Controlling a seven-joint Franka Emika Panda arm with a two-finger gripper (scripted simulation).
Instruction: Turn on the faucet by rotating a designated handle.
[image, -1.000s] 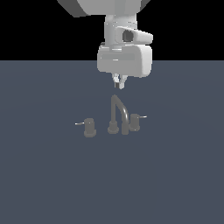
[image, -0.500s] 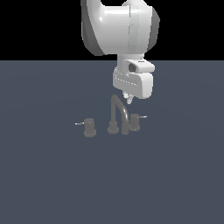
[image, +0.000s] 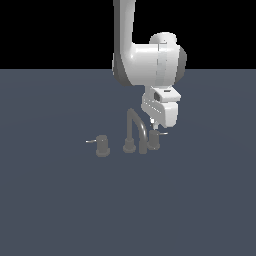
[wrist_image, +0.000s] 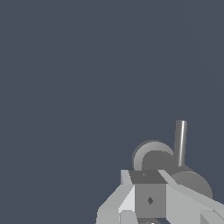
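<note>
gripper (image: 153, 123) just above handle (image: 154, 140) — opening unclear — holds nothing

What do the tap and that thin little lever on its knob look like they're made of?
The faucet looks like dull dark grey metal, though this is a flat render with no real shine, so plastic can't be excluded. The lever on the handle is paler, and in the wrist view it shows a soft lengthwise sheen, like brushed steel.
</note>
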